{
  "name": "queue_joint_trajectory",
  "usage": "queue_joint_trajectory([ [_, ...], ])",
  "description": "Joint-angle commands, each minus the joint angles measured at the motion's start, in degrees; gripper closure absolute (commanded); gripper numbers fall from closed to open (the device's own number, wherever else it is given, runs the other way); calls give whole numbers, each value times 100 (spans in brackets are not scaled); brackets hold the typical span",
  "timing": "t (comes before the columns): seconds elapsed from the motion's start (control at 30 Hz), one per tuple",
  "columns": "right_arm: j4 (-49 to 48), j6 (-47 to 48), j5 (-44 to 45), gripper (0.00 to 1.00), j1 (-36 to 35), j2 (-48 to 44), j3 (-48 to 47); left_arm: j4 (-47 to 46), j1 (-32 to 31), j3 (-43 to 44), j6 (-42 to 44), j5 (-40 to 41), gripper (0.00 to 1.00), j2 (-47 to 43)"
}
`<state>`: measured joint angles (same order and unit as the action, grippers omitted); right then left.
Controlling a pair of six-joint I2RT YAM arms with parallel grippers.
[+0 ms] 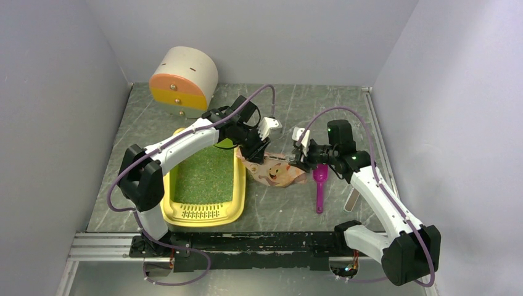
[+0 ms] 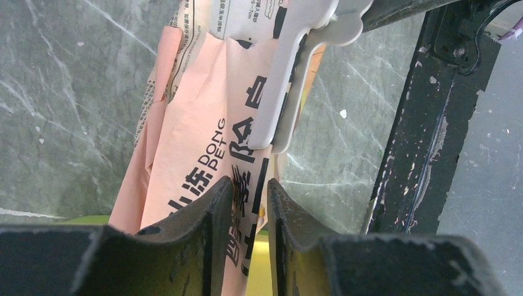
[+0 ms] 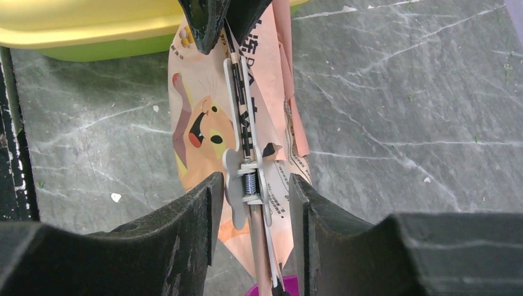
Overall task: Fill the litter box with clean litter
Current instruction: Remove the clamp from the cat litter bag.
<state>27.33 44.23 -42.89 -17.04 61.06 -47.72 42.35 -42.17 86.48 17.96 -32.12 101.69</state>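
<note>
The yellow litter box (image 1: 237, 185) lies left of centre, its floor covered with green clean litter (image 1: 206, 176). Its rim (image 3: 80, 24) also shows in the right wrist view. A pink-beige printed bag (image 1: 274, 171) lies just right of the box, with one end lifted. My left gripper (image 1: 256, 145) (image 2: 250, 185) is shut on that end of the bag (image 2: 197, 111). A white spring clip (image 3: 248, 179) is clamped on the bag (image 3: 203, 129). My right gripper (image 1: 302, 151) (image 3: 250, 179) is open, one jaw on each side of the clip's handles, with a gap on the right side.
A magenta scoop (image 1: 319, 185) lies on the table right of the bag, under my right arm. A white cylinder with an orange end (image 1: 184, 77) stands at the back left. Grey walls close in both sides. A black rail (image 2: 425, 123) runs along the near table edge.
</note>
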Motion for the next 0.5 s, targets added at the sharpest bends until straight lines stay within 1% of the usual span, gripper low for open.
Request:
queue_joint_trajectory([
  [0.0,51,125,74,55,-49,-42,34,70,-59,53,-29,-28,69,-145],
  [0.07,93,144,99,56,-61,-26,19,57,-63,45,-44,-7,69,-159],
  [0.17,123,166,151,60,-70,-6,6,41,-63,36,-63,-25,69,-168],
  [0.3,57,147,219,82,-89,-34,-10,50,-59,40,-60,-1,69,-187],
  [0.37,-18,91,236,89,-80,-90,-10,16,-60,7,-71,8,68,-206],
  [0.43,-58,85,213,91,-89,-142,-20,-35,-63,-27,-88,0,68,-231],
  [0.47,-87,65,207,95,-89,-174,-13,-64,-55,-38,-97,-11,68,-244],
])
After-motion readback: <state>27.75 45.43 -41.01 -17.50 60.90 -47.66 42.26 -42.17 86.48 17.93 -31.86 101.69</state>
